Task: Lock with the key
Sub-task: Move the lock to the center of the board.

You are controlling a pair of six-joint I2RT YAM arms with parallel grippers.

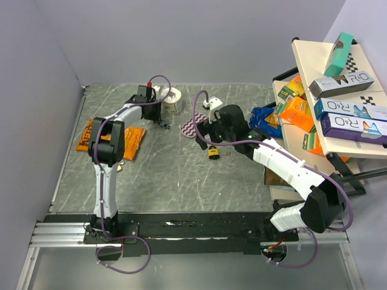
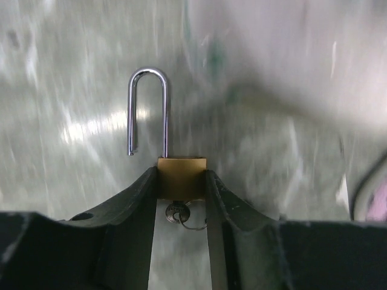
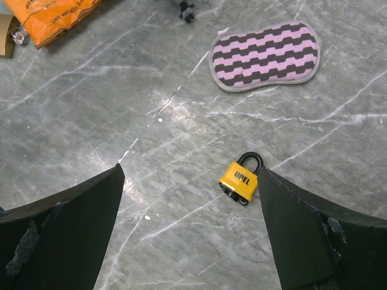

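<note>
In the left wrist view my left gripper point(image 2: 181, 176) is shut on a brass padlock point(image 2: 181, 175), gripping its body by both sides. Its steel shackle point(image 2: 147, 109) stands open, with one leg free of the body. A key point(image 2: 177, 212) with a wire ring sticks out of the padlock's underside between my fingers. In the top view the left gripper point(image 1: 162, 118) is at the back of the table by a white roll. My right gripper point(image 3: 188, 172) is open and empty above the table. A yellow OPEL padlock point(image 3: 242, 179) with a closed black shackle lies just inside its right finger; it also shows in the top view point(image 1: 213, 153).
A pink striped pad point(image 3: 265, 55) lies beyond the yellow padlock. Orange snack bags point(image 1: 112, 139) lie at the left. A white roll point(image 1: 171, 99) stands at the back. Snack packets point(image 1: 296, 112) and a board with boxes point(image 1: 347, 109) crowd the right edge.
</note>
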